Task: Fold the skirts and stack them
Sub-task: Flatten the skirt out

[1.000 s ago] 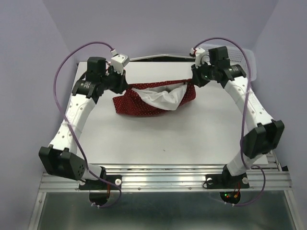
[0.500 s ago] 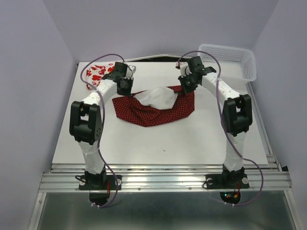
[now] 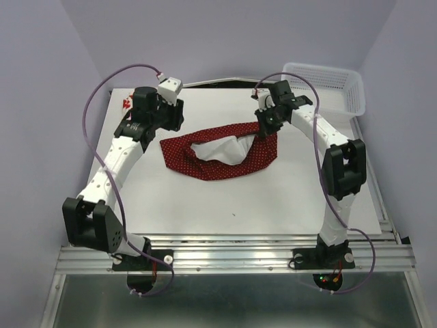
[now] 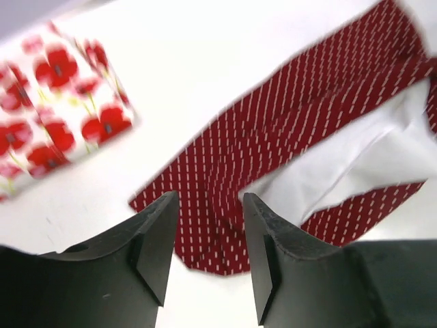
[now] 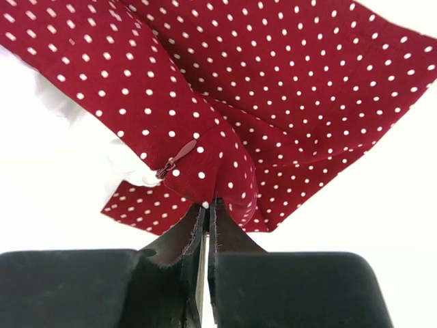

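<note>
Toward the far middle of the white desk [image 3: 239, 198] lies the dotted skirt [image 3: 218, 156], dark red with small white dots. It is spread flat, with its white lining [image 3: 217, 149] showing through the open middle. No maker's mark or lettering can be read on either skirt or on the arms.

The right tool [image 5: 206, 205] has its fingers pressed together on a fold at the skirt's right far corner. It pinches the cloth just beside a small red zip pull [image 5: 176, 156]. From above, this tool [image 3: 265, 130] sits at the right end of the far hem.

The left tool [image 4: 208, 201] stands with its fingers apart and nothing between them, above the skirt's left end. The poppy skirt [image 4: 54, 102], white with large red flowers, lies folded near the far left corner, apart from the dotted one. From above only a sliver of it [image 3: 127, 104] shows past the left arm. A white lattice basket [image 3: 321, 82] stands at the far right.

Half a second ago the left tool was closed at the skirt's left far corner, and the lining bulged up between the two arms. Since then it has let go and drawn back to the left. The far hem now lies as a flat band, while the right tool keeps its grip. The left arm has swung outward and covers most of the poppy skirt.
</note>
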